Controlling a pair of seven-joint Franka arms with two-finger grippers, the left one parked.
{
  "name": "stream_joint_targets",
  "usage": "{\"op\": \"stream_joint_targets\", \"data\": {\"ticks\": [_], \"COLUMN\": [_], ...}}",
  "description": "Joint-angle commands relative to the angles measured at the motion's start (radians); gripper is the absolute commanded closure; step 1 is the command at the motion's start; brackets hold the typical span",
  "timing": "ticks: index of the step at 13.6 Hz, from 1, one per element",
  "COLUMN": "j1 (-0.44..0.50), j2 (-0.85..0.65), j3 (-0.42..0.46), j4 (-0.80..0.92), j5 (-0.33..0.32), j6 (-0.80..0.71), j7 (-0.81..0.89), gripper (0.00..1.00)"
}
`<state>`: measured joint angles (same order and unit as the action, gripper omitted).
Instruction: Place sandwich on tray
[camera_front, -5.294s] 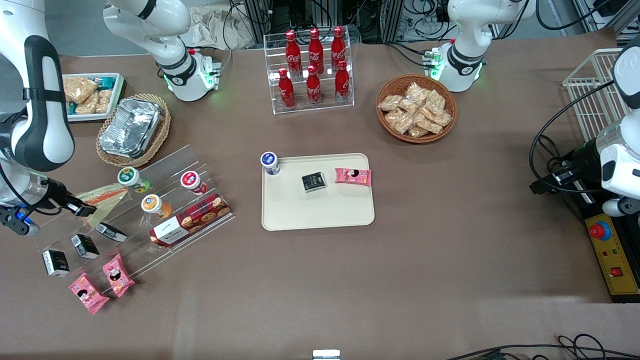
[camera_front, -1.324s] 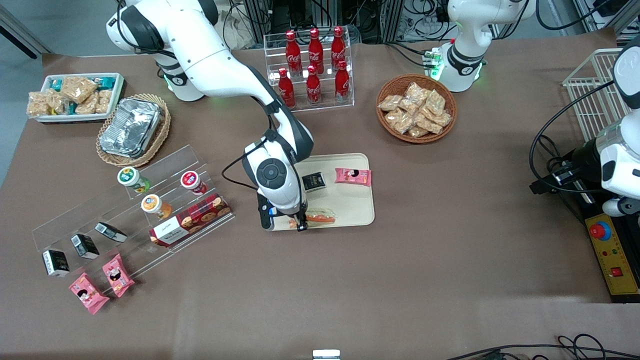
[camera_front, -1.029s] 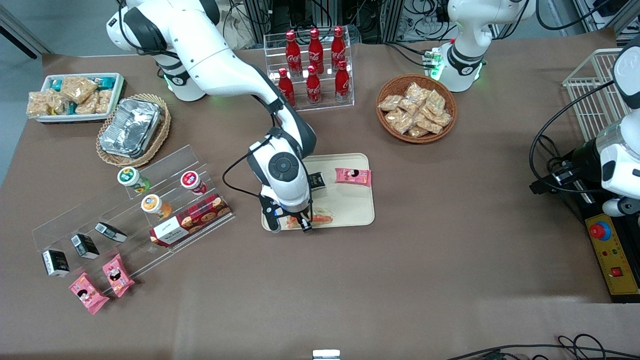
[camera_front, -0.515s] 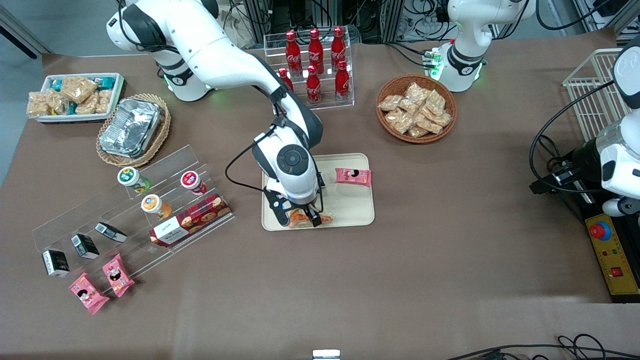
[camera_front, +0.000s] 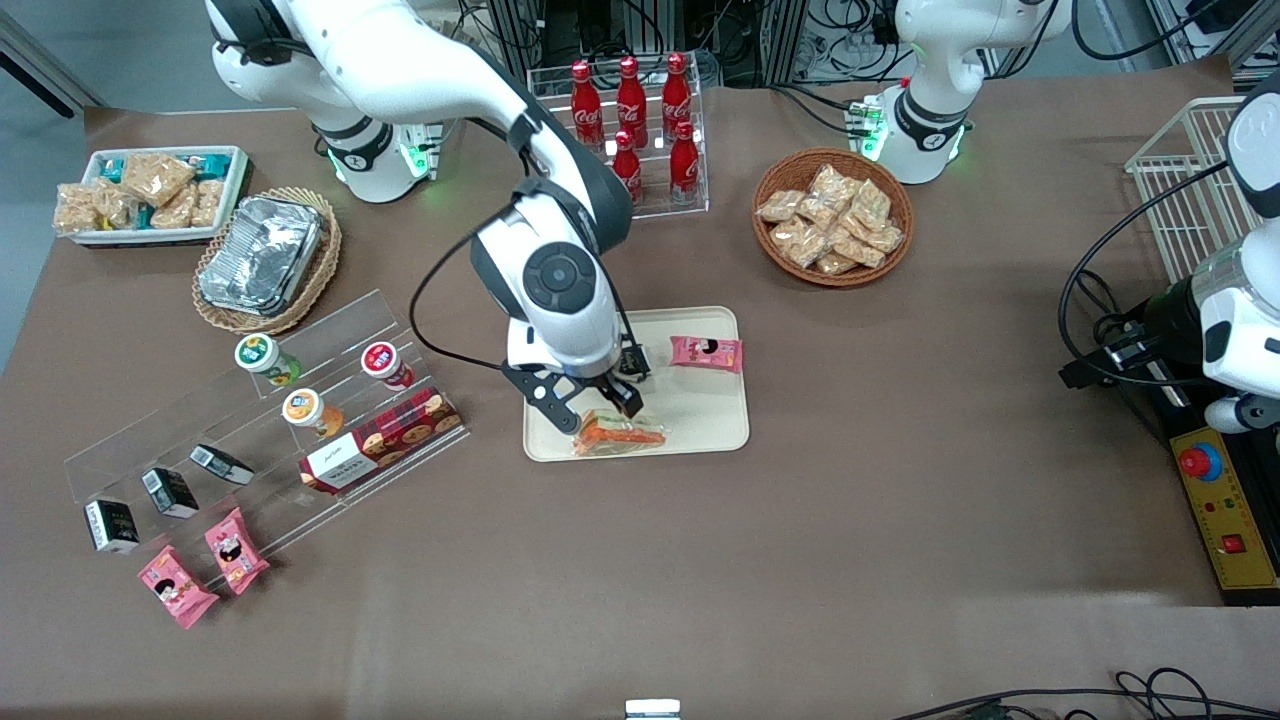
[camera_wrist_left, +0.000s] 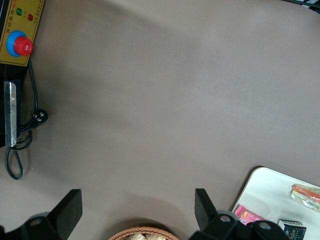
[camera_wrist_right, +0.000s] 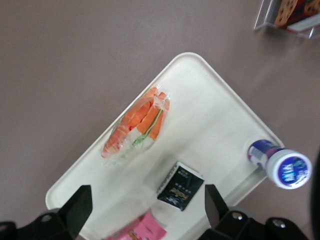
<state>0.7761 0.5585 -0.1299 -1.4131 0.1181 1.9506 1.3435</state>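
I see the sandwich (camera_front: 618, 434) lying on the tray (camera_front: 700, 425), at its edge nearest the front camera. My gripper (camera_front: 598, 403) hangs well above it, fingers (camera_front: 560, 403) spread apart, touching nothing. Farther from the camera on the tray sit a small box (camera_wrist_right: 180, 186), a snack packet (camera_front: 706, 352) beside it, and a cup (camera_wrist_right: 280, 165) at one corner.

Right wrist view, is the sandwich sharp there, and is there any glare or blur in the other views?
Right wrist view: the sandwich on the tray is fairly sharp, while the open gripper fingers look soft. Front view: even light, glare only on the foil containers; the gripper hangs above the sandwich. Left wrist view: flat light, no glare.
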Motion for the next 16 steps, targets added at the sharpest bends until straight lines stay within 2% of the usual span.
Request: {"op": "stream_joint_targets", "data": {"ticks": [1, 4, 6, 9, 12, 16], "j1": [-0.023, -0.076, -0.106, -0.132, -0.243, -0.428], "j2": [-0.106, -0.225, -0.288, -0.373, -0.425, -0.488], "j3": [-0.005, -0.005, -0.005, 0.006, 0.015, 0.016], "j4": [-0.049, -0.112, -0.122, -0.191, -0.211, -0.210], "j5": [0.019, 0.011, 0.002, -0.153, -0.159, -0.158], "j6": [-0.071, -0.120, -0.156, -0.156, -0.150, -0.159], "j7": [-0.192, -0.467, -0.552, -0.668, -0.869, -1.249], "gripper": [0.00, 0.00, 0.00, 0.00, 0.00, 0.00]}}
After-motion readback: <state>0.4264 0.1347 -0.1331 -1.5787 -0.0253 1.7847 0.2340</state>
